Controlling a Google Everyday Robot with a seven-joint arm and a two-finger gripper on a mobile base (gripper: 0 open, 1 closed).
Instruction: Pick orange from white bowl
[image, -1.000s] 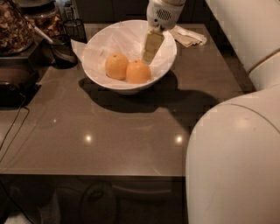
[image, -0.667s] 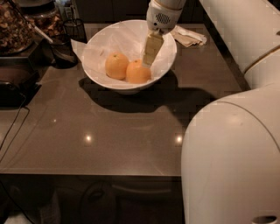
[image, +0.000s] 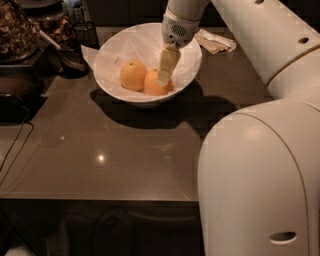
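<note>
The white bowl (image: 187, 67), lined with crinkled white paper, stands at the back of the dark counter (image: 125, 150). Two fruits lie in it. The orange (image: 154, 86), deeper in colour, is the right one. A paler yellow-orange fruit (image: 133, 75) with a stem dimple touches it on the left. My gripper (image: 165, 75) reaches down into the bowl from above. Its tip is at the orange's upper right side and covers part of it.
A dark mesh cup (image: 85, 34) and a black scoop (image: 70, 59) stand left of the bowl, with jars (image: 17, 30) behind. Crumpled paper (image: 215, 42) lies right of the bowl. A cable (image: 15, 145) runs along the left edge. My white arm (image: 260, 175) fills the right side.
My gripper has moved down and to the left inside the bowl, from above the bowl's right side onto the orange. The fruits and the bowl have not moved.
</note>
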